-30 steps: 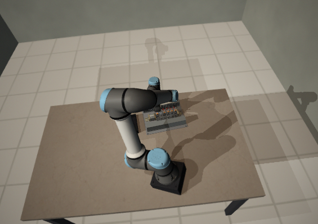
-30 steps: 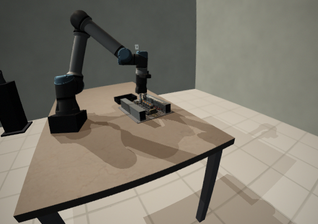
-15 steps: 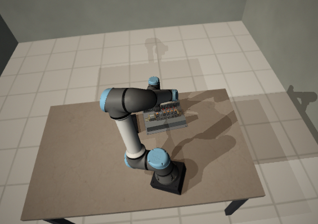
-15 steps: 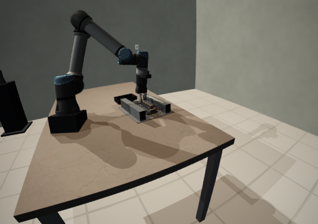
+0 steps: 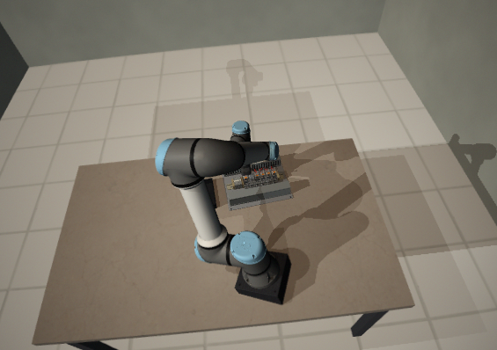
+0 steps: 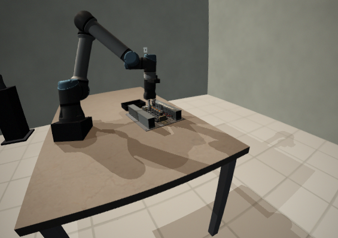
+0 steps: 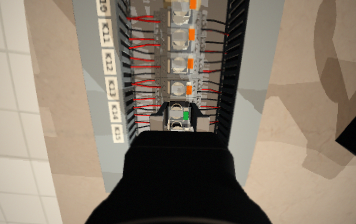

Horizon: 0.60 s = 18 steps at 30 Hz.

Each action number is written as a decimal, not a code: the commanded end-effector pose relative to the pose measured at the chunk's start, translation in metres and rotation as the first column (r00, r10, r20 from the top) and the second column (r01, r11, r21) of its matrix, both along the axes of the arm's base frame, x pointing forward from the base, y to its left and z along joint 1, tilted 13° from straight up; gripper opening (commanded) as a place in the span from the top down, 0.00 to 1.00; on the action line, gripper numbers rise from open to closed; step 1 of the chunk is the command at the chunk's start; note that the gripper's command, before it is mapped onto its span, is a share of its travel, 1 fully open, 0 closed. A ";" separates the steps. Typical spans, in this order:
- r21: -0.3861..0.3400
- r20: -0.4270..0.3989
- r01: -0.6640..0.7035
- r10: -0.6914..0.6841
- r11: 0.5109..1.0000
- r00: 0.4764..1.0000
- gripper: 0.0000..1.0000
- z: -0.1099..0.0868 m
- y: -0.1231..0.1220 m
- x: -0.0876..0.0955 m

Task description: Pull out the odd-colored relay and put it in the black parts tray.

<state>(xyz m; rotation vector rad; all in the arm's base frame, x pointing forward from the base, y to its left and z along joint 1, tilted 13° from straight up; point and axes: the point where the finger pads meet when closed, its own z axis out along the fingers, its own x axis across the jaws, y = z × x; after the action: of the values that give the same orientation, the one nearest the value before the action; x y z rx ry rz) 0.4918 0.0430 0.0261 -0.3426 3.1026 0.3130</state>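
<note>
Jaws are closing on the green-button relay (image 7: pixel 179 118), one finger pressing each side of its body, about half open because the relay's width is stopping them. I'm reading the gripper (image 7: pixel 178 122) as firmly gripping it, not yet lifting; the relay is still sitting in line with the orange-button relays (image 7: pixel 183 62) in the row.

The relay panel (image 5: pixel 259 192) is lying flat near the middle of the table's far edge, beside the arm (image 6: pixel 107 39). I'm holding the wrist straight down over the end of the row, so the pull will be going vertically along the socket. That matters, since the panel is loose and a slanted pull would likely be tipping or dragging it.

The black parts tray (image 6: pixel 133 104) is waiting just beside the panel, so I'm expecting a short carry.

Red and black wires (image 7: pixel 142 39) are crowding both sides of the row.
</note>
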 end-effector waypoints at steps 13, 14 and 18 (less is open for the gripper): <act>0.006 0.029 0.005 -0.006 1.000 1.000 1.00 0.001 -0.001 0.000; 0.006 0.029 0.005 -0.006 1.000 1.000 1.00 0.001 -0.001 0.000; 0.008 0.036 0.007 -0.007 1.000 0.999 1.00 0.001 0.000 -0.001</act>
<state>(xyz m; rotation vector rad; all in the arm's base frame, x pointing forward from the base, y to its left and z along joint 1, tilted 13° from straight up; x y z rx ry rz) 0.4911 0.0429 0.0259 -0.3360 3.0775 0.3148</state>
